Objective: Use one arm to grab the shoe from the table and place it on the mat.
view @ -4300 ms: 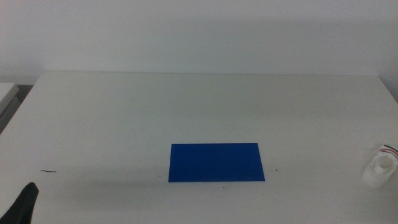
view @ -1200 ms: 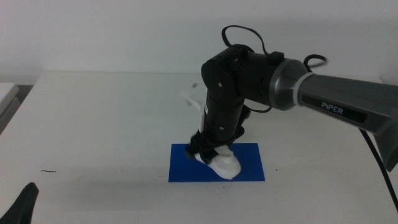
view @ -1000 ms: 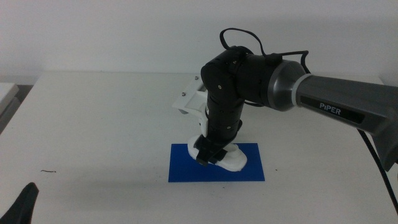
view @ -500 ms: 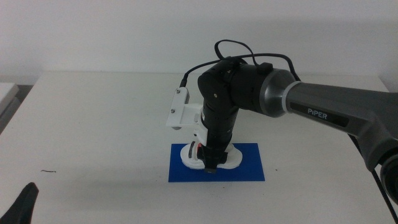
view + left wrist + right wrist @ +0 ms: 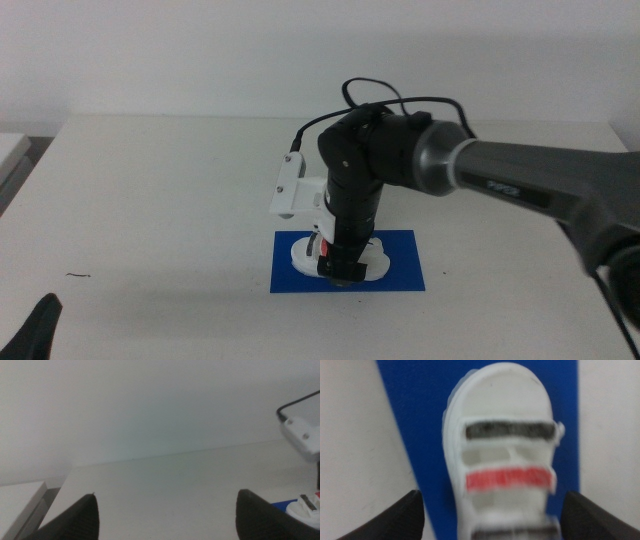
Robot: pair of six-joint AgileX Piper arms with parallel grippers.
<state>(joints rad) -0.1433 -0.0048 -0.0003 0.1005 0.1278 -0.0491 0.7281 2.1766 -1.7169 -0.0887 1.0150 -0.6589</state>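
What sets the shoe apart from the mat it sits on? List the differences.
The shoe is white with dark and red straps; the mat is plain bright blue. The shoe is chunky and raised; the mat lies flat and thin. The shoe is smaller than the mat. Both lie under the right tool.

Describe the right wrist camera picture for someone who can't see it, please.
A small white chunky-soled sandal with a dark strap and a red strap lies on a flat bright-blue mat, seen from directly above and slightly blurred. The two dark tips of the right hand sit wide apart on either side of it, with pale table beyond the mat.
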